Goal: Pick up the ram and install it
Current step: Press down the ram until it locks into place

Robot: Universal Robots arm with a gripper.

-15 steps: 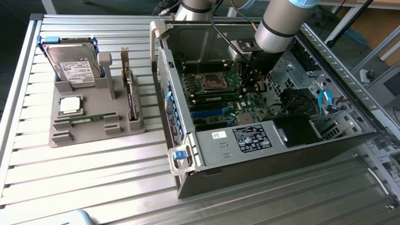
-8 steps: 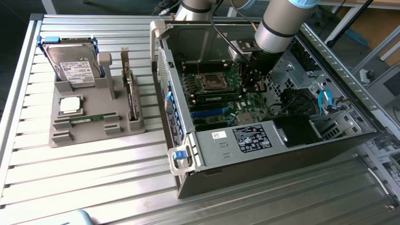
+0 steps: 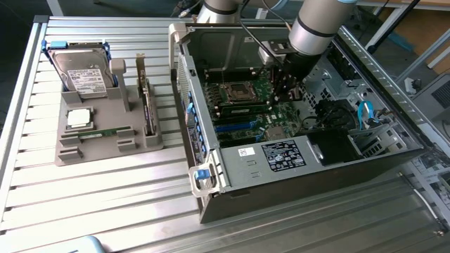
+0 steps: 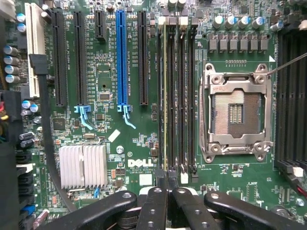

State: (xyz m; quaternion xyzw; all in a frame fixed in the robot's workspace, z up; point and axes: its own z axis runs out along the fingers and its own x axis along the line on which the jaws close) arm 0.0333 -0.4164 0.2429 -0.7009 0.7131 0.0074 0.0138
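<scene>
the ram (image 4: 165, 96) is seen edge-on, seated in a slot (image 4: 178, 96) on the motherboard (image 4: 103, 76), beside the cpu socket (image 4: 235, 112). the gripper (image 4: 167, 184) is closed, its fingertips together at the stick's end, inside the case (image 3: 295, 158). another stick (image 3: 105, 132) lies in the tray (image 3: 98, 150).

the arm (image 3: 315, 23) reaches steeply downward, wrist vertical; its end effector (image 4: 166, 179) has both fingers pressed together, tips touching.

Silver-grey arm (image 3: 314, 26), black riveted jaws.
</scene>
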